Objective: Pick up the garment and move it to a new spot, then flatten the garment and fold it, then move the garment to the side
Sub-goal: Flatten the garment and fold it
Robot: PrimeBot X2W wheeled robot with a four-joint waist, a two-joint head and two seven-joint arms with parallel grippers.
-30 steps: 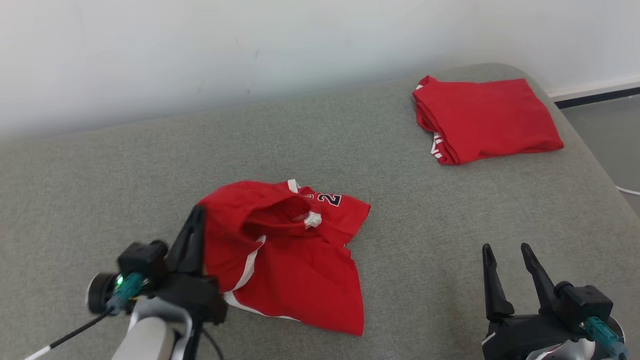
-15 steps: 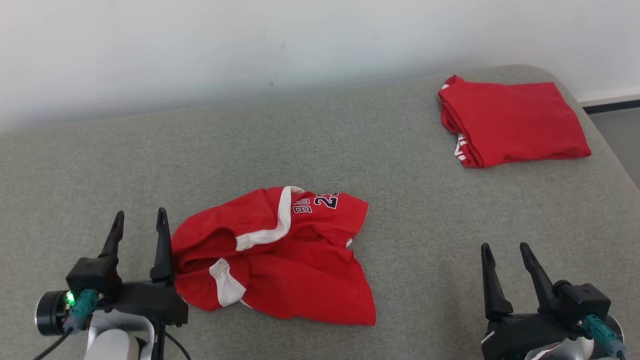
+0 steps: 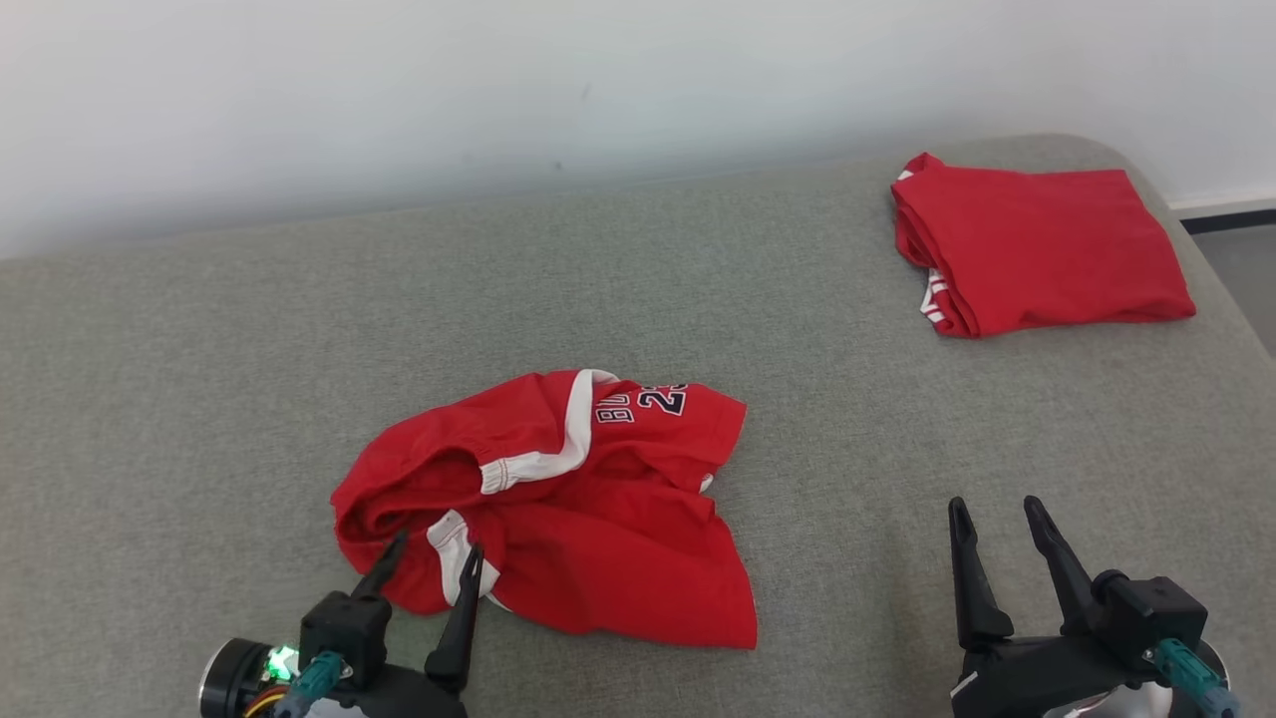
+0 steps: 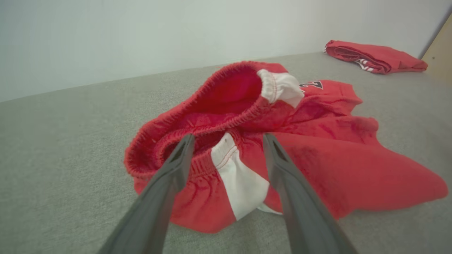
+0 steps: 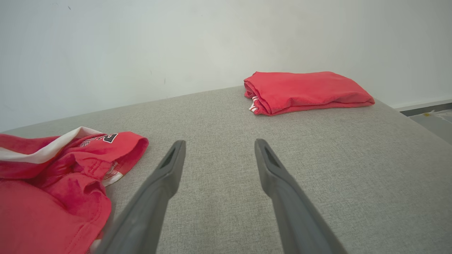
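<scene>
The garment is a pair of red shorts with white side stripes and dark lettering, lying crumpled on the grey cushion a little left of centre. Its elastic waistband gapes toward the left wrist camera. My left gripper is open at the garment's near-left edge, its fingers over the waistband with a white stripe showing between them, and it holds nothing. At the lower right my right gripper is open and empty over bare cushion, well right of the garment.
A second red garment, folded, lies at the far right corner of the grey cushion. The cushion's right edge drops to the floor. A pale wall runs along the back.
My left gripper let go of the garment, opened and drew back to its near edge. The garment dropped and settled flatter on the cushion. The head camera shifted slightly.
</scene>
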